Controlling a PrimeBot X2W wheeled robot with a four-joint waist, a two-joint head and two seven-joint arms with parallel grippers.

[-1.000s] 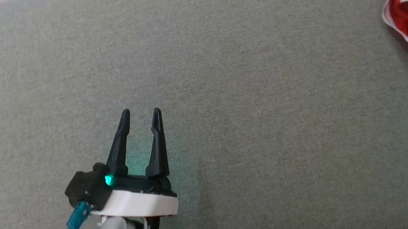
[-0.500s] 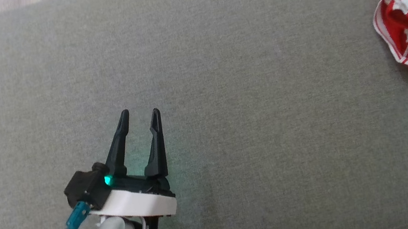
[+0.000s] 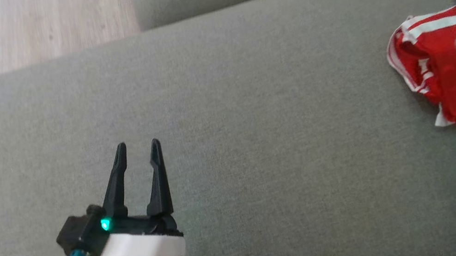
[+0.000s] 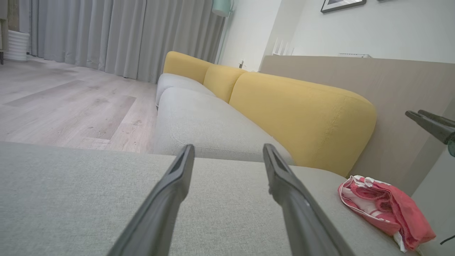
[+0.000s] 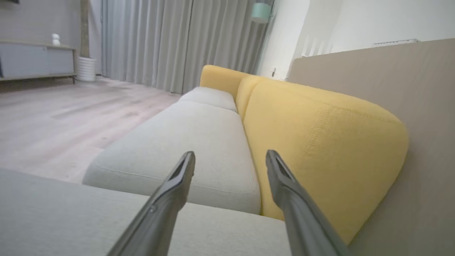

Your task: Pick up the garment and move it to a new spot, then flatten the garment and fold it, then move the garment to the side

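Left gripper (image 3: 137, 145) hovers low over the grey sofa cushion (image 3: 250, 96), fingers (image 3: 117, 180) spread | red-and-white garment (image 3: 445, 80) lies loosely folded on the cushion, well right of those fingers | right gripper (image 5: 230, 154), blurred in the head view, fingers spread, garment back under its wrist

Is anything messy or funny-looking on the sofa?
Yes. The red and white garment lies folded in a lumpy bundle near the right end of the grey cushion, with a loose white strip sticking out. It is not neatly folded. Nothing else looks odd.
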